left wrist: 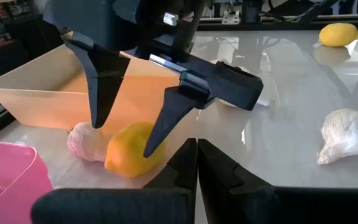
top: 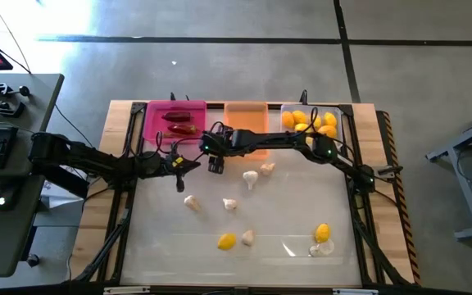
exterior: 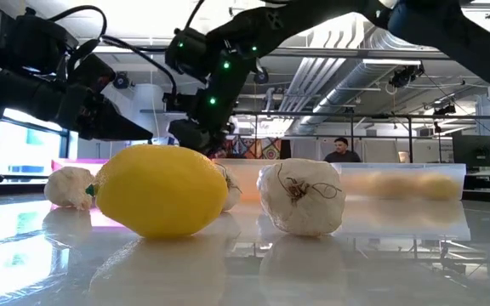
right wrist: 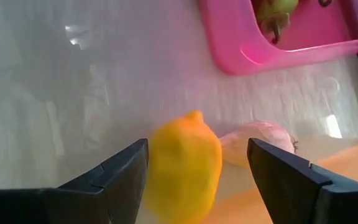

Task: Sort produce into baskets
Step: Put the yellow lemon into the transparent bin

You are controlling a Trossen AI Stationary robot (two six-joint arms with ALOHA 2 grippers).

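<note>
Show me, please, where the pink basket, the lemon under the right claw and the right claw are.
pink basket [top: 156, 124], high view, bare floor by its left wall.
lemon [right wrist: 185, 165], right wrist view, middle of its peel.
right claw [left wrist: 126, 134], left wrist view, open, midway between the two fingertips.

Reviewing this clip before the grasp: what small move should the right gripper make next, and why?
Probably lower slightly and close on the lemon. The right gripper is open, its fingers either side of that lemon, beside a garlic bulb and the orange basket. The left gripper waits shut nearby.
</note>
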